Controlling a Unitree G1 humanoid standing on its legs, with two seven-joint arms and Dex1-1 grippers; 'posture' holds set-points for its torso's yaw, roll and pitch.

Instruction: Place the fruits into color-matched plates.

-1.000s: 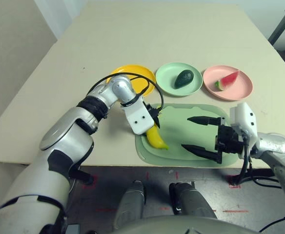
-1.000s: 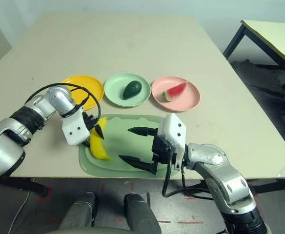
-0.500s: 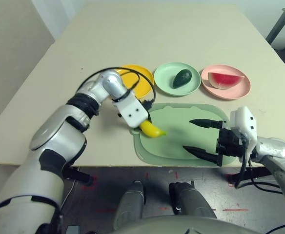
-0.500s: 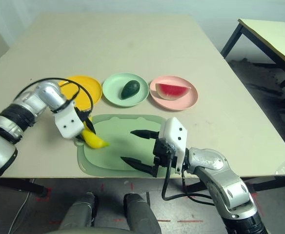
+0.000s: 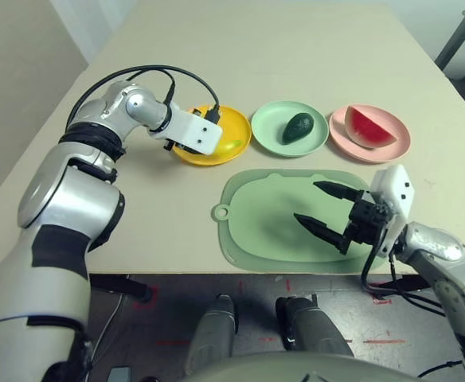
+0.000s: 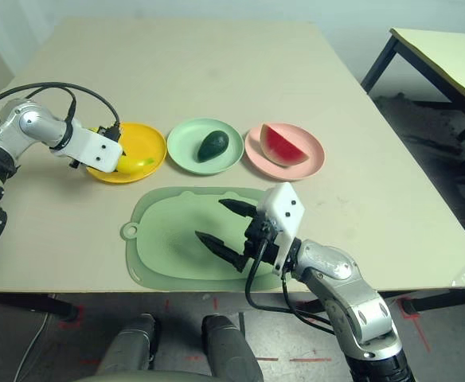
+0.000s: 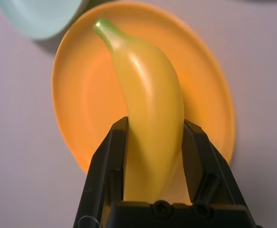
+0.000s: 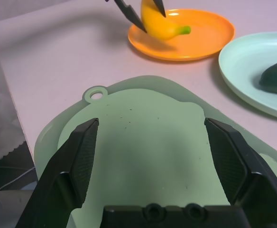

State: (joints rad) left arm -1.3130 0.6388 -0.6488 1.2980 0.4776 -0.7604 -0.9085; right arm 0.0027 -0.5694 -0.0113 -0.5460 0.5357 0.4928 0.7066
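My left gripper (image 7: 155, 142) pinches the banana (image 7: 150, 123) over the yellow plate (image 7: 81, 104); released tilted, it could roll off. My right gripper (image 5: 328, 215), lower right, hangs spread

The banana (image 7: 150, 118) looks like smooth, glossy plastic with a soft shine along its back. The yellow-orange plate (image 7: 200, 95) has a smooth plastic surface, half matt. The left pincer (image 7: 155, 156) has fingers (image 7: 107, 161) of black, matt, hard plastic. The green mat (image 8: 148, 142) looks soft and matt, like silicone, with small dark specks on it. The table (image 5: 256, 56) is matt beige and smooth. The forearms (image 5: 73, 199) are silver and shiny, with a metallic look.
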